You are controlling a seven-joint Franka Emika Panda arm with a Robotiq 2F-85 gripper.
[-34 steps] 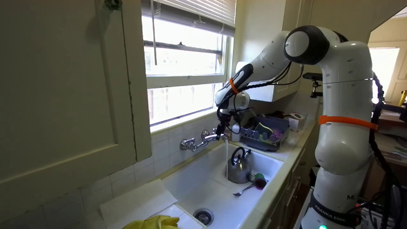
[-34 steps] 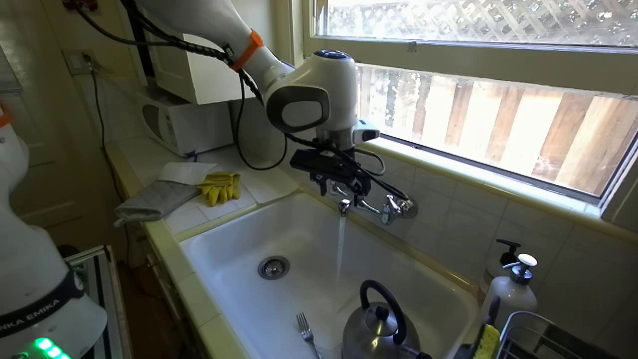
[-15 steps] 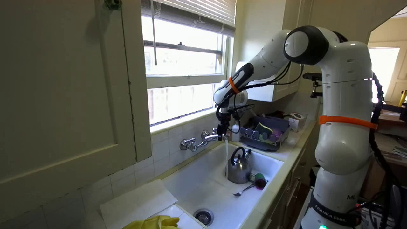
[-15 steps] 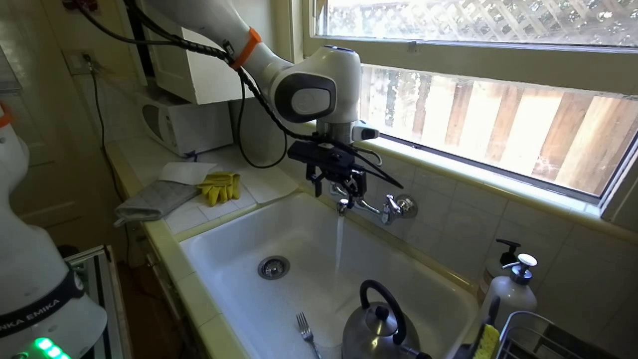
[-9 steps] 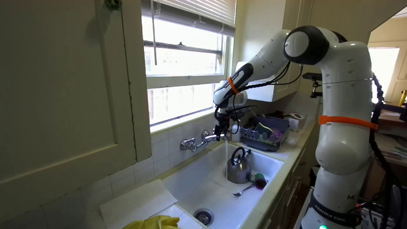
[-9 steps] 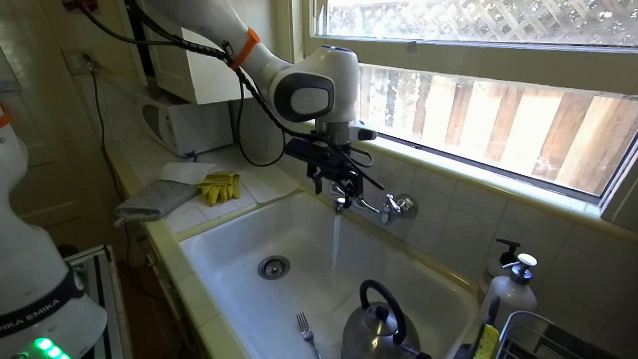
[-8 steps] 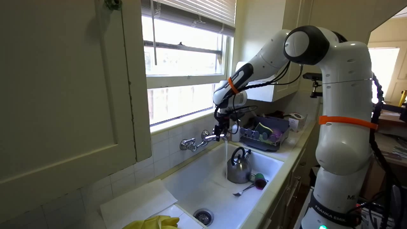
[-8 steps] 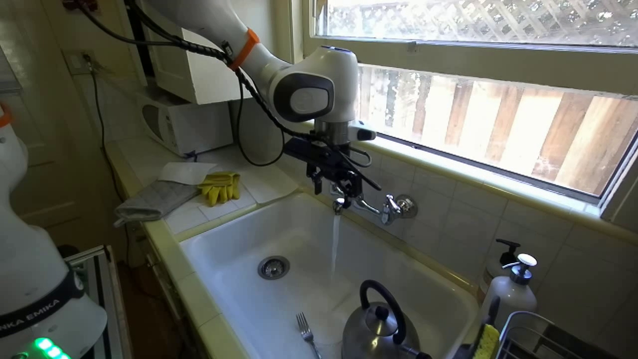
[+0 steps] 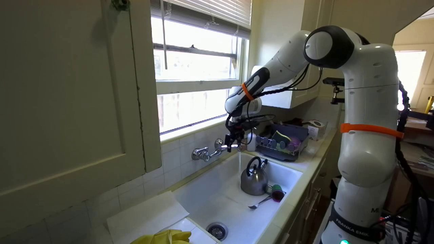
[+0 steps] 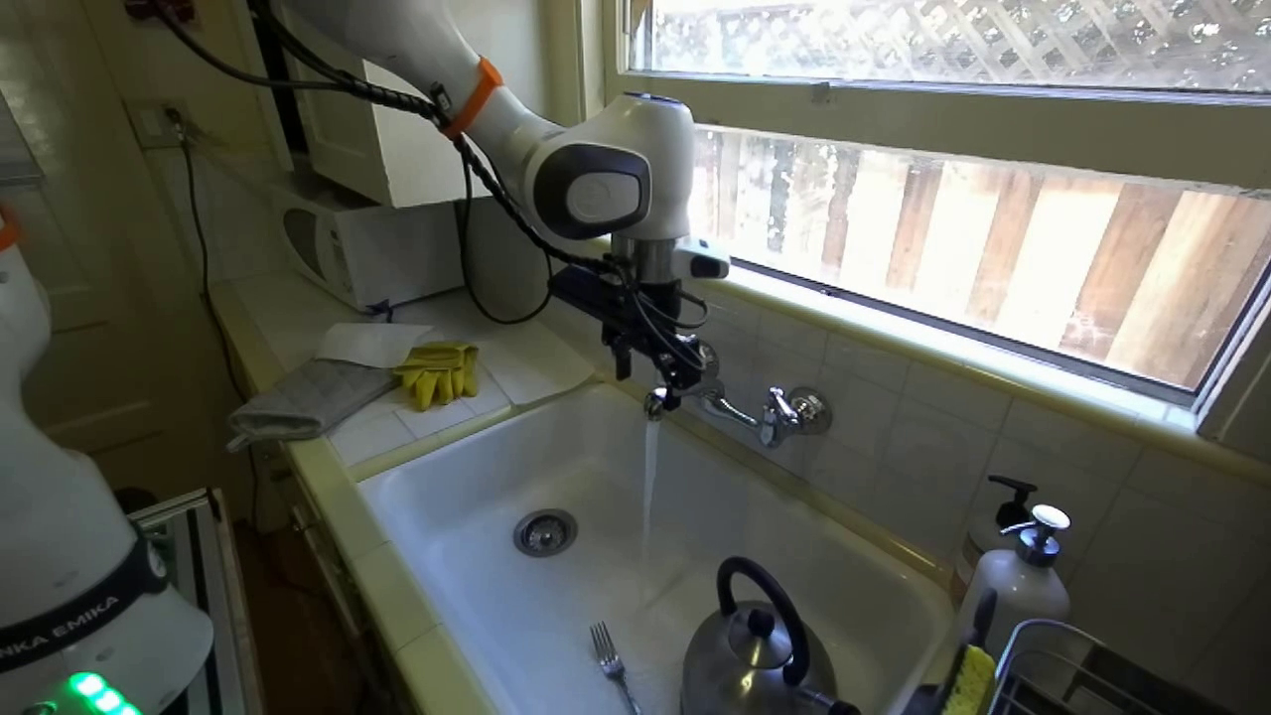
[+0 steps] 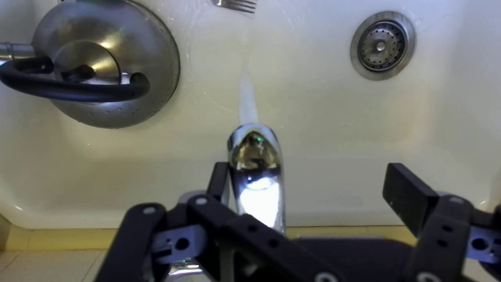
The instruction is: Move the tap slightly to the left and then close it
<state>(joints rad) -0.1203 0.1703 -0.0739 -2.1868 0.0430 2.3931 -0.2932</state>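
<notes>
Above the sink (image 11: 332, 117), the tool (image 11: 308, 185) partly hides the tap (image 11: 257, 172).

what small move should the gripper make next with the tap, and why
Probably a gentle nudge of the tap toward the drain: the open gripper straddles it, one finger apparently against its side nearest the kettle, placed to push that way.

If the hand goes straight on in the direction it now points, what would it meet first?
Probably the tap's spout: the hand points down with it between the open fingers, close to one. Depth is unclear, but the sink floor looks farther below.
</notes>
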